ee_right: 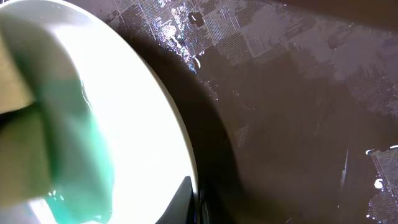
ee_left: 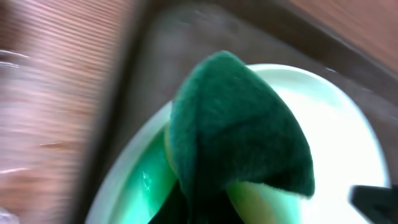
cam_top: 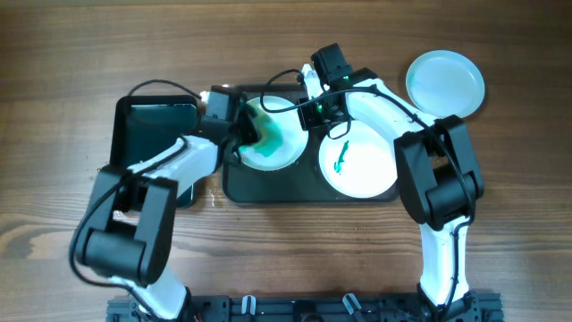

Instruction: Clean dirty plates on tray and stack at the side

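The dark grey tray (cam_top: pixel 268 190) holds two white plates. My left gripper (cam_top: pixel 245 136) is shut on a green sponge (cam_top: pixel 265 131) and presses it on the left plate (cam_top: pixel 284 156), which is smeared with green liquid. My right gripper (cam_top: pixel 310 111) is shut on that plate's far right rim. The left wrist view shows the sponge (ee_left: pixel 242 124) on the plate (ee_left: pixel 348 143). The right wrist view shows my fingers (ee_right: pixel 194 202) pinching the rim of the plate (ee_right: pixel 137 118) over the wet tray (ee_right: pixel 298 124). The right plate (cam_top: pixel 368 174) bears a green smear (cam_top: pixel 340 158). A pale blue plate (cam_top: pixel 445 82) lies on the table at the far right.
A smaller glossy black tray (cam_top: pixel 156 130) lies left of the grey tray, under my left arm. Cables run above the plates. The wooden table (cam_top: pixel 500 224) surrounds everything.
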